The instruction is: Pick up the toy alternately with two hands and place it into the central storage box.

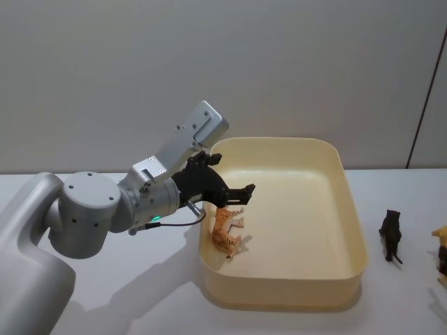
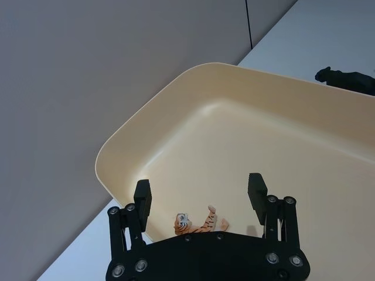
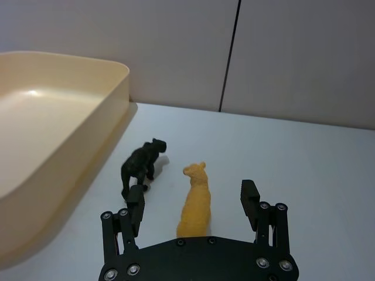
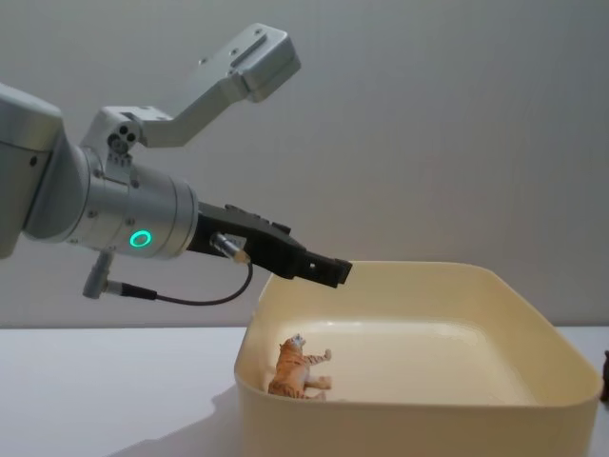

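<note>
Plainly, the left gripper (image 2: 199, 188) was spread wide and held nothing. Its two black, angular fingers (image 2: 142, 198) stood well apart in the air above the left part of the central storage box (image 1: 354, 216). In the chest view they were clear of the rim and touched neither the tub nor the toy. Below them the tiger toy (image 1: 225, 234) lay on its side on the box floor, close to the left wall. It was a small orange figure with dark stripes and pale feet, hard and moulded in look.

The box was a cream-yellow tub of smooth plastic — rectangular, with rounded corners and plain walls — and far bigger than the figure in it. The left arm (image 4: 114, 224) was a thick silver cylinder with a green ring light (image 4: 141, 238) and a thin dark cable (image 4: 190, 299) looping beneath.

The right gripper (image 3: 193, 193) hung over the white table (image 1: 140, 286) to the right of the box — also open. A yellow animal figure (image 3: 196, 205) showed between its fingers, with a gap on either side. A black animal figure (image 3: 140, 165) stood just beside it, nearer the tub's outer wall.
</note>
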